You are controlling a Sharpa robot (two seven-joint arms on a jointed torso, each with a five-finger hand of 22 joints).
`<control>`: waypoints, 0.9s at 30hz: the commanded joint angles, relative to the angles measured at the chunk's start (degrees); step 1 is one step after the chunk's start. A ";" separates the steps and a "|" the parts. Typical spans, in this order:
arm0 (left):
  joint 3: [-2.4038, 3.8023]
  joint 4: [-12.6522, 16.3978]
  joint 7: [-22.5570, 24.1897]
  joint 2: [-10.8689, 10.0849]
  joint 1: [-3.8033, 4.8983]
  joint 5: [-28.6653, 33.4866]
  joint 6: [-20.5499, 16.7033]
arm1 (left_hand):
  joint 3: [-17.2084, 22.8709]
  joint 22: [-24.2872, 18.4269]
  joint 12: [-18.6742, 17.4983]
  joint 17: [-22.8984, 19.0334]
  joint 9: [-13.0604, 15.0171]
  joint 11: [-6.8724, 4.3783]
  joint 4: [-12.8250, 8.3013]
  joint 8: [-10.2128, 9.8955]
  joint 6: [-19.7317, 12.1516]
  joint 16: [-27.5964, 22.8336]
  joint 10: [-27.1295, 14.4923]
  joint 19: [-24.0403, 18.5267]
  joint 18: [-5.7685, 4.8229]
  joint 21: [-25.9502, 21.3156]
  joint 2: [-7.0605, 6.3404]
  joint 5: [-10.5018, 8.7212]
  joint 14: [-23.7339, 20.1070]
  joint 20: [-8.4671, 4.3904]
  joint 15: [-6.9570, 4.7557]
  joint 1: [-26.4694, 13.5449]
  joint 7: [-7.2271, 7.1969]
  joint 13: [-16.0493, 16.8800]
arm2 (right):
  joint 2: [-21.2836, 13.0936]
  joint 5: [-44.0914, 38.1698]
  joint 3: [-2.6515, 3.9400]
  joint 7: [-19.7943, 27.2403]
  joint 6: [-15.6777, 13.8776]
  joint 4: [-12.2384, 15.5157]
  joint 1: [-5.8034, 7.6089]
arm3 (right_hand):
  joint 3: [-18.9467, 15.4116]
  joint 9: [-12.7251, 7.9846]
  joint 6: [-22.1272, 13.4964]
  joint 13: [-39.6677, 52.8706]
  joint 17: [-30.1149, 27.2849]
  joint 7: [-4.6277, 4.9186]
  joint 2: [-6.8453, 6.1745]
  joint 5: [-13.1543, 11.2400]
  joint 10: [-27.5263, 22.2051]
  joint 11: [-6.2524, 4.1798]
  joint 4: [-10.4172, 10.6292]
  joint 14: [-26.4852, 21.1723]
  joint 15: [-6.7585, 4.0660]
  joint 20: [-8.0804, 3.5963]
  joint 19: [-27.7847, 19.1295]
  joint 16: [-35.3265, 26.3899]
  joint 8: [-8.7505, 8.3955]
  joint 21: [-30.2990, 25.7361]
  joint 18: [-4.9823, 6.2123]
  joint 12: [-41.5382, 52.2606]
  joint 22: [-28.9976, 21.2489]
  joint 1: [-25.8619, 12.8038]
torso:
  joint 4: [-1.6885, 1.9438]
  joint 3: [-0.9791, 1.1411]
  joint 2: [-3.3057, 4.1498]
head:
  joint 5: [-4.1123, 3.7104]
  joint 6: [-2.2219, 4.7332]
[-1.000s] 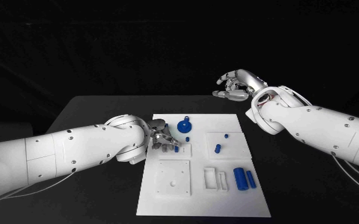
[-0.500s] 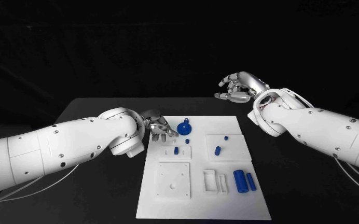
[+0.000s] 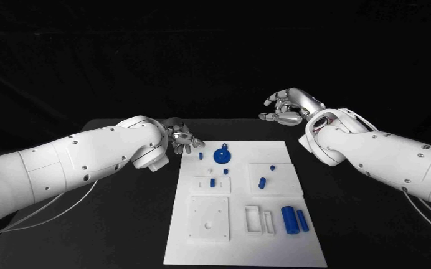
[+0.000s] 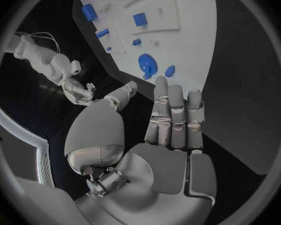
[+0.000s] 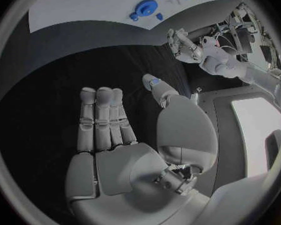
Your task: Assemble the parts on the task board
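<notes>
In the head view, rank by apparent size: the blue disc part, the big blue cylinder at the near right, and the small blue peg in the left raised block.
1. big blue cylinder
2. blue disc part, somewhat smaller, though it lies farther from the camera, so true size is unsure
3. small blue peg

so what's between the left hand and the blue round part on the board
In the head view, one small blue peg stands between the left hand and the blue round part.

A matt white task board [image 3: 241,244], smooth like moulded plastic, lies on a matt black table [image 3: 350,219]. On the board, the parts look like smooth blue plastic: a round disc [image 3: 222,154] near its far edge and two cylinders [image 3: 294,219] near its right edge, faintly glossy. The left hand [image 3: 184,139] and right hand [image 3: 286,108] are silvery metal with a dull sheen. Both arm shells [image 3: 81,163] are glossy white plastic.
</notes>
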 commanded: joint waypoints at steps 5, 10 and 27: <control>0.01 -4.89 -0.15 2.80 0.12 -0.12 6.46 | -0.24 -0.04 -0.39 -0.27 0.22 -0.29 3.88 0.75 0.78 -0.13 0.22 0.01 -0.52 -0.66 0.28 -0.23 0.18 -7.07 0.08 -2.64 -0.16 -0.35 | 0.10 0.00 0.02 0.40 0.55 0.01 -0.01 | 0.05 0.05 -0.11 -0.09 -0.08 0.40 0.26 -0.25 -0.40 -0.16 0.22 -0.40 -0.02 0.28 0.06 -0.26 0.18 -0.40 2.28 0.34 0.10 0.15 | -0.03 -0.05 0.06 | 0.17 -0.02; -0.02 -8.51 -1.14 4.85 0.11 -1.91 9.99 | -0.68 0.12 -0.52 -0.34 0.27 -0.37 6.82 0.98 1.04 0.05 0.31 0.02 -0.45 -0.72 -0.17 -0.23 0.13 -7.12 0.02 -4.90 -0.28 -0.52 | 0.16 0.00 0.02 0.41 0.56 -0.02 -0.01 | 0.06 0.05 -0.11 -0.12 -0.09 0.40 0.31 -0.27 -0.40 -0.15 0.28 -0.40 -0.01 0.29 0.07 -0.25 0.19 -0.41 2.28 0.37 0.11 0.13 | -0.07 -0.03 0.05 | 0.19 -0.12; -0.19 -15.87 -0.61 9.05 -0.39 -2.08 13.74 | -0.88 0.61 -0.39 -0.21 0.51 -0.61 8.31 1.54 1.76 0.69 0.70 -0.04 -0.27 -0.49 1.14 -0.22 0.21 -7.26 -0.18 -4.70 -0.57 -0.54 | 0.49 0.00 0.03 0.53 0.59 0.03 -0.01 | 0.09 0.05 -0.13 -0.20 -0.11 0.40 0.32 -0.30 -0.41 -0.15 0.33 -0.40 -0.01 0.29 0.10 -0.23 0.18 -0.45 2.28 0.43 0.13 0.19 | -0.13 -0.05 0.22 | 0.15 -0.43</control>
